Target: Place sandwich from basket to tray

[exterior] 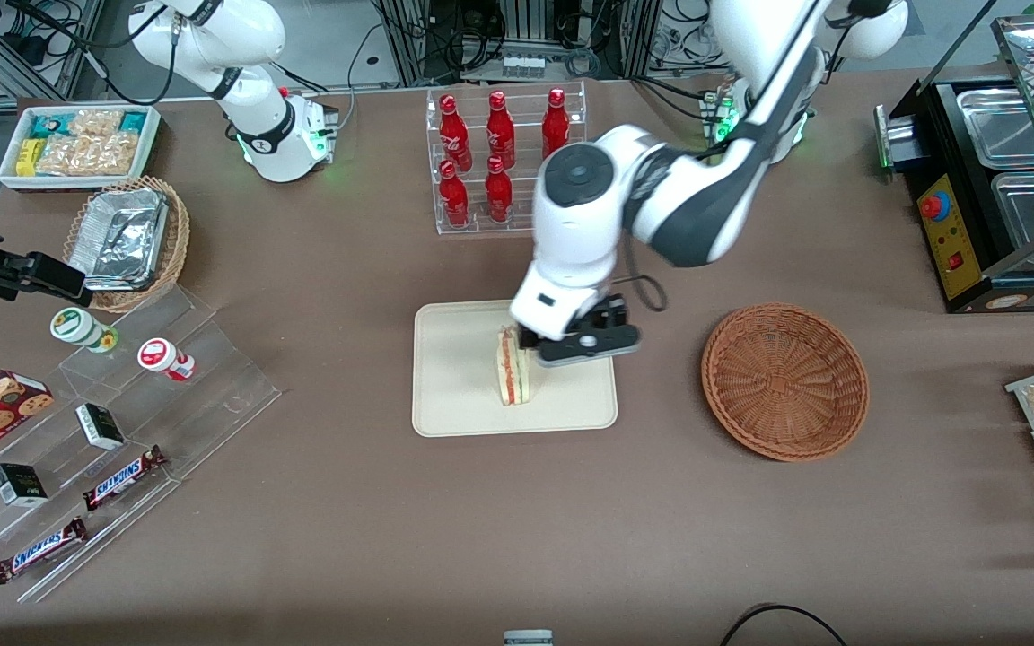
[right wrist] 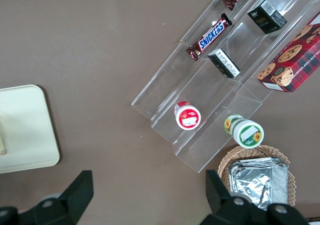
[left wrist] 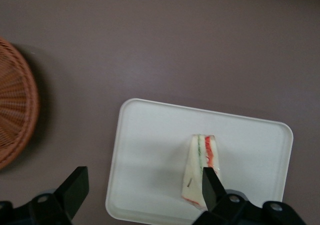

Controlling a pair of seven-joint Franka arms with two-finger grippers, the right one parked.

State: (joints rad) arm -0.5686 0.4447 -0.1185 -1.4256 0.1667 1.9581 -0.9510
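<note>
The sandwich (exterior: 512, 368) (left wrist: 201, 165), a white wedge with red and green filling along its edge, stands on edge on the cream tray (exterior: 463, 399) (left wrist: 150, 150). My left gripper (exterior: 582, 345) (left wrist: 142, 191) hovers above the tray, open wide, with nothing between its fingers. One fingertip (left wrist: 210, 185) overlaps the sandwich in my wrist view, and I cannot tell if it touches. The other fingertip (left wrist: 75, 187) hangs past the tray's edge, on the basket's side. The reddish-brown wicker basket (exterior: 784, 381) (left wrist: 15, 110) sits empty beside the tray, toward the working arm's end of the table.
A clear rack of red bottles (exterior: 499, 157) stands farther from the front camera than the tray. Toward the parked arm's end lie an acrylic step shelf with snacks (exterior: 113, 431), a tan basket with a foil container (exterior: 127, 238) and a white snack bin (exterior: 77, 144). A food warmer (exterior: 993, 179) stands at the working arm's end.
</note>
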